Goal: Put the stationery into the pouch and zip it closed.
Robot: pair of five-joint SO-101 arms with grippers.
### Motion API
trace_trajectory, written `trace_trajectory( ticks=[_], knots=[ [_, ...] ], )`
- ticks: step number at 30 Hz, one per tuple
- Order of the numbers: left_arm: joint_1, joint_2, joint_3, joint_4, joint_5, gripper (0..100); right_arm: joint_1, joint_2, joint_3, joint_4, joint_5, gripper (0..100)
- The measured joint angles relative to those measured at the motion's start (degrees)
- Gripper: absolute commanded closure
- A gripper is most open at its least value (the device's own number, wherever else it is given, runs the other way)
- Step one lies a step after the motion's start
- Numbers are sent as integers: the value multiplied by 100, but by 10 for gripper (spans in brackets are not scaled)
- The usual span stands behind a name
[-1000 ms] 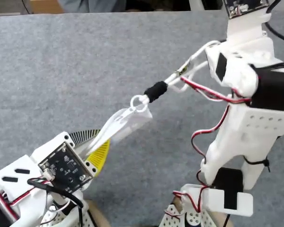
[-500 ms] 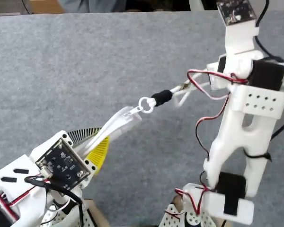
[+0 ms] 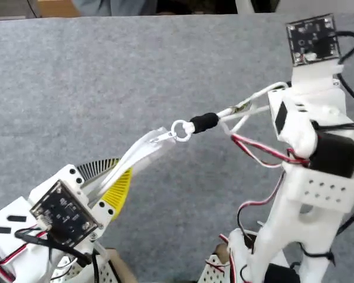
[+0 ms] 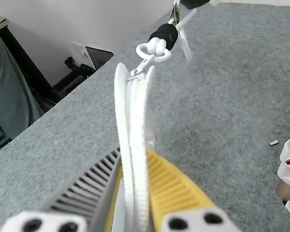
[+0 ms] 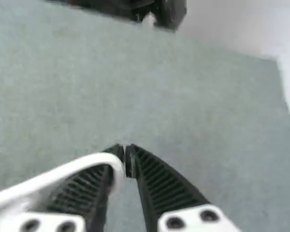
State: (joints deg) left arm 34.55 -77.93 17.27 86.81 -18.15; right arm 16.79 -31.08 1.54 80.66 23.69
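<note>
The clear pouch (image 3: pixel 143 154) is held up above the grey table (image 3: pixel 76 76), stretched in a slanting line between the two arms. Its two white zip edges run side by side along its upper rim, as the left wrist view shows (image 4: pixel 135 145). How much of the zip is closed I cannot tell.

At the lower end of the pouch, the left gripper (image 3: pixel 109 178) is clamped on it. One jaw is grey and the other yellow, and they press on either side of the zip edges (image 4: pixel 134 159).

At the upper end of the pouch, farthest from that clamp, a white ring (image 3: pixel 180 130) hangs from the zip slider (image 4: pixel 152 48). Just beyond the ring is a short black sleeve (image 3: pixel 204 122) that gathers a white cord (image 3: pixel 248 106). The cord's strands spread apart as they run on away from the pouch towards the right arm.

In the right wrist view, the right gripper (image 5: pixel 124 157) has its black ribbed jaws drawn together at the tips. The white cord (image 5: pixel 53 176) curves along one jaw and is pinched between them.

A small white scrap (image 4: pixel 274 142) lies on the table to the side of the pouch, well apart from it.
</note>
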Motion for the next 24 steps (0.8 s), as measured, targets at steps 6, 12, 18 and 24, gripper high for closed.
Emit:
trace_trajectory(
  ticks=[6, 12, 18, 24],
  knots=[
    [9, 26, 18, 0, 9, 972, 501, 466, 818, -97, -53, 986],
    [9, 26, 18, 0, 9, 972, 536, 501, 457, -44, -35, 986],
    [9, 18, 9, 0, 9, 972, 536, 677, 123, 114, -35, 986],
    [-35, 35, 26, 9, 9, 972, 571, 809, 1196, -527, -35, 986]
  ],
)
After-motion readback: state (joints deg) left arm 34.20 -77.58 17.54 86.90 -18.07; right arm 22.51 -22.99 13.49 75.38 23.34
